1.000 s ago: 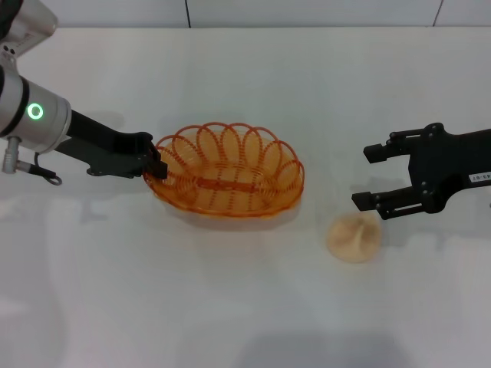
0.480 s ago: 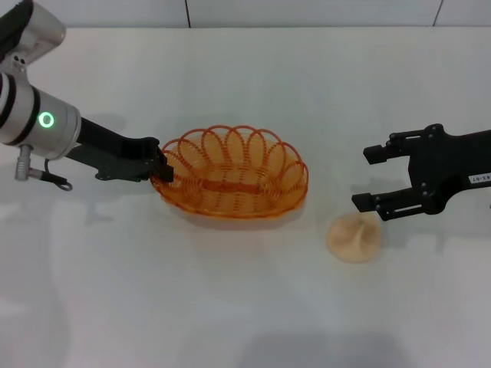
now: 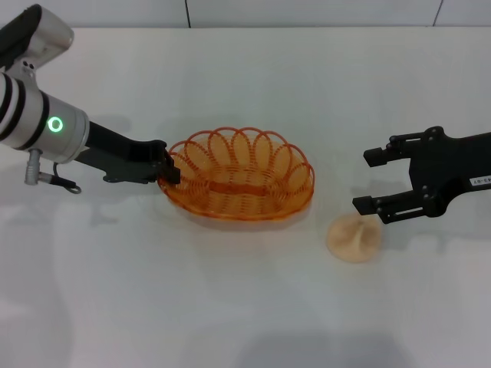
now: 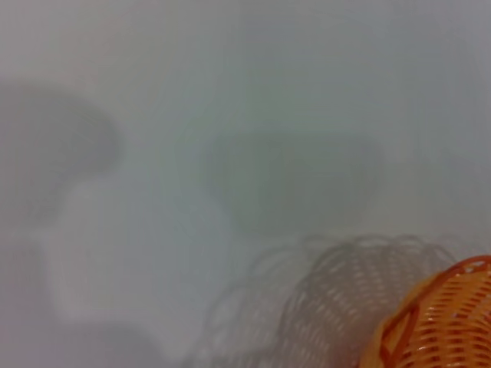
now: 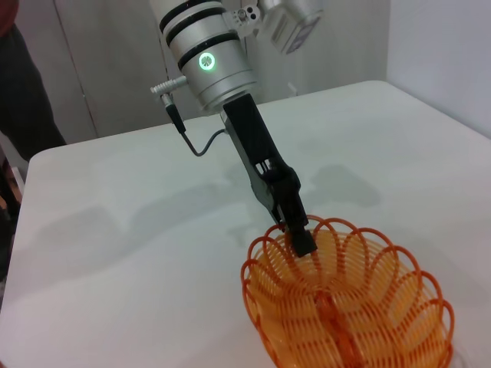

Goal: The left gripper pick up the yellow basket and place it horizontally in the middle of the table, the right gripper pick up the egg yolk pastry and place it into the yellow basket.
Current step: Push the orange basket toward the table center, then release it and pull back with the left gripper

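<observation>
The yellow basket (image 3: 241, 182), an oval orange wire basket with a looped rim, lies lengthwise near the middle of the white table (image 3: 245, 307). My left gripper (image 3: 170, 170) is shut on the basket's left rim; the right wrist view shows this grip (image 5: 299, 238) on the basket (image 5: 349, 307). A corner of the basket shows in the left wrist view (image 4: 441, 322). The egg yolk pastry (image 3: 353, 238), a round beige bun, sits on the table right of the basket. My right gripper (image 3: 374, 181) is open and empty, just above and behind the pastry.
The table's far edge (image 3: 245, 27) meets a grey wall. A person in dark clothes (image 5: 31, 84) stands beyond the table in the right wrist view.
My left gripper has carried the basket a little to the right and slightly nearer the front. The right gripper and the pastry have not moved.
</observation>
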Action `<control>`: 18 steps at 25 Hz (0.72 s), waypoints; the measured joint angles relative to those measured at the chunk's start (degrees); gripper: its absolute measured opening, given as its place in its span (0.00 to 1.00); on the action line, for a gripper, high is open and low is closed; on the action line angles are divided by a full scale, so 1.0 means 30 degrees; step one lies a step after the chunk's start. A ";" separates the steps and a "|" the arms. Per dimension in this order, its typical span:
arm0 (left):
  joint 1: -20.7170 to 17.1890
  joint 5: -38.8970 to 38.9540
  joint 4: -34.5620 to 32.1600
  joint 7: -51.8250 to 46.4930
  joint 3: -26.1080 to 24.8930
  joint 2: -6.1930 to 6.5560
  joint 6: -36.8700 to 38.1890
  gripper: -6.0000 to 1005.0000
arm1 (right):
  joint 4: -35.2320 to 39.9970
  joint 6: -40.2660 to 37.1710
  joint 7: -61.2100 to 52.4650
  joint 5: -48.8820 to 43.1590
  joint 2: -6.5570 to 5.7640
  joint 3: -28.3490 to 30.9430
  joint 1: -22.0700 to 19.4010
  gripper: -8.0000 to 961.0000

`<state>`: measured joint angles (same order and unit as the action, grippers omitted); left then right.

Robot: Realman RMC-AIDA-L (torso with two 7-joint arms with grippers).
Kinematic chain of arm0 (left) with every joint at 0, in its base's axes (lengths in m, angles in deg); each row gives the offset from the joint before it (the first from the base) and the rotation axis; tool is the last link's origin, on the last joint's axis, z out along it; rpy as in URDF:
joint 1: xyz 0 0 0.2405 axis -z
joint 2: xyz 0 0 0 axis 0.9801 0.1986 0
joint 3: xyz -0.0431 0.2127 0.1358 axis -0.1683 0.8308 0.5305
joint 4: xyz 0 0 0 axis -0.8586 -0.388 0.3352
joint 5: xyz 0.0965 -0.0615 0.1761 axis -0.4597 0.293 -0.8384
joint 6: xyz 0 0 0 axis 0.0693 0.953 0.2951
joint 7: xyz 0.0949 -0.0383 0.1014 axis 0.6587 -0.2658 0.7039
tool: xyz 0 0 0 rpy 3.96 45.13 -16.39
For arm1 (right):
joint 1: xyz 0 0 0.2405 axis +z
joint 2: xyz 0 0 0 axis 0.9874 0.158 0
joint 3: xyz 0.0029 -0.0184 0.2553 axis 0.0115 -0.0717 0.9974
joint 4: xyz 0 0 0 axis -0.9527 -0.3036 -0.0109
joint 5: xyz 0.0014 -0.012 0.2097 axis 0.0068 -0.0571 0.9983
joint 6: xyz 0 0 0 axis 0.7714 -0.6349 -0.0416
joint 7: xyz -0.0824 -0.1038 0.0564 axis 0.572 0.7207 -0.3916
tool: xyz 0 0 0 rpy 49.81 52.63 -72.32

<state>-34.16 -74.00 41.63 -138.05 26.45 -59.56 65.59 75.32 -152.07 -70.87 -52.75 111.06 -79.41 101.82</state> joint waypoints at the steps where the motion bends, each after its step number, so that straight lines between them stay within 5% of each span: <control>1: 0.0001 0.0003 0.0029 0.0005 0.0001 0.0000 -0.0006 0.09 | 0.0001 -0.0002 0.0001 0.0000 -0.0001 0.0007 0.0001 0.80; 18: -0.0080 0.0046 0.0253 0.0063 0.0004 -0.0020 -0.0099 0.09 | -0.0031 -0.0037 0.0035 0.0000 -0.0001 0.0010 0.0001 0.80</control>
<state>-34.40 -73.86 42.39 -137.86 26.47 -59.62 65.29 75.23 -152.18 -70.76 -52.75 111.06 -79.38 101.82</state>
